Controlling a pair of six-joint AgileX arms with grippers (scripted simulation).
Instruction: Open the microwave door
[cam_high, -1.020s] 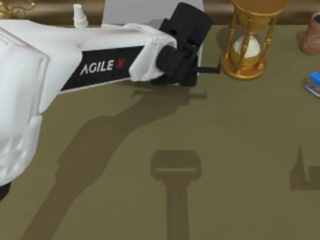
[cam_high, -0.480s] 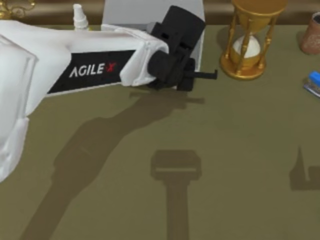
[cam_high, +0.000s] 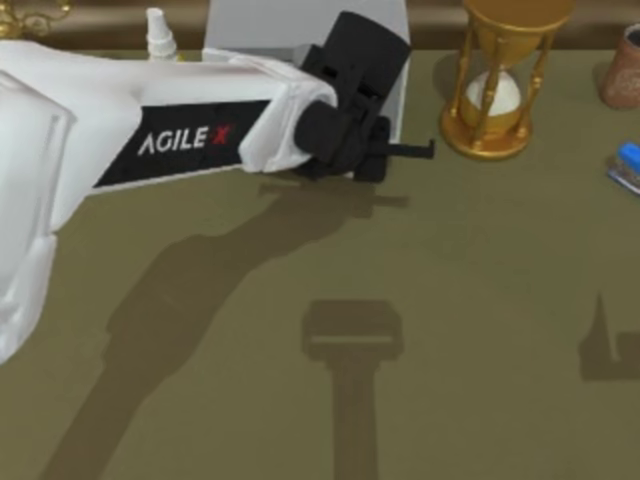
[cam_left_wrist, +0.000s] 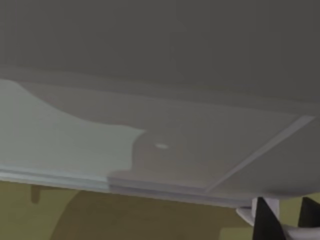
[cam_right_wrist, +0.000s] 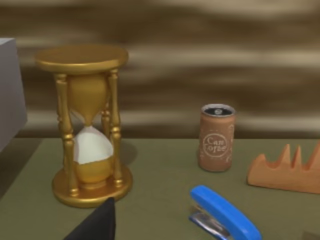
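- I am working my left gripper (cam_high: 400, 150) at the front of the microwave (cam_high: 260, 25), at the table's far edge; whether its fingers are apart or together, I cannot tell.
- I am judging the pull should follow the hinge's arc, slowly.
- The microwave door (cam_left_wrist: 165, 115) is filling my left wrist view, very near.
- My right arm is idling near the hourglass (cam_right_wrist: 90, 125).
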